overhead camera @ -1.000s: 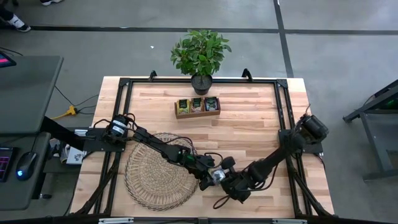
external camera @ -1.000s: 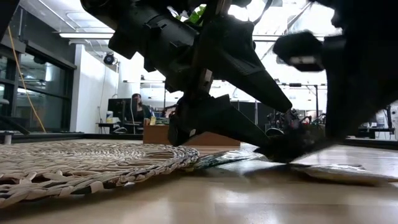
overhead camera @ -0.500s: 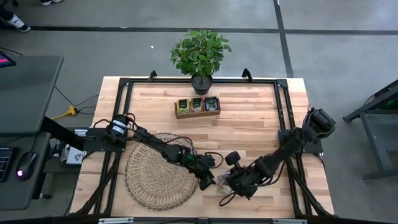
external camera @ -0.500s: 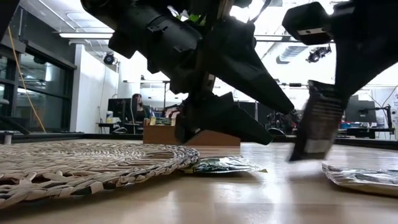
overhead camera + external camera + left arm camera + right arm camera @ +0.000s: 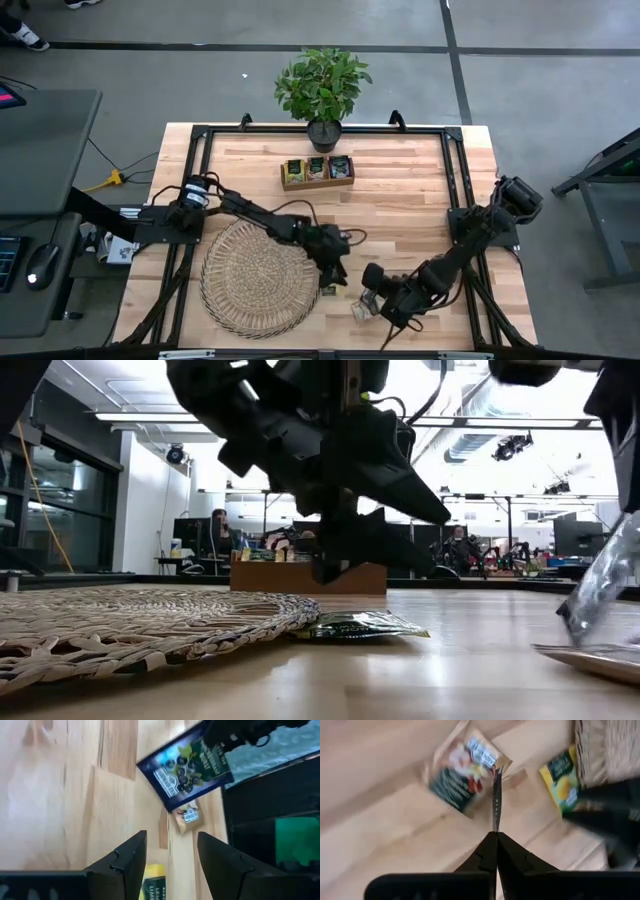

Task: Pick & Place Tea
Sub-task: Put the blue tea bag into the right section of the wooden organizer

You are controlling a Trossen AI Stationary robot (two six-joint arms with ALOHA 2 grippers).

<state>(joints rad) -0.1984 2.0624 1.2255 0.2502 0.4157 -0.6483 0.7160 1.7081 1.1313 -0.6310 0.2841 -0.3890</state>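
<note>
navy berry-print sachet [image 5: 186, 766] | yellow-green lemon sachet [image 5: 561, 781] | tan woven mat [image 5: 250, 278]

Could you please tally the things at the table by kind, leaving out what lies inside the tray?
Loose tea sachets: 3 (yellow sachet, dark sachet, blue sachet in the right gripper)
Wicker mat: 1
Wooden tray: 1
Potted plant: 1
Total: 6

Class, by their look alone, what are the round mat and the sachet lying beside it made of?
The round mat looks like woven wicker or straw: matt tan strands coiled in rings. The sachet beside it looks like glossy foil or coated paper: it lies thin, slightly crinkled, with shiny highlights.
</note>
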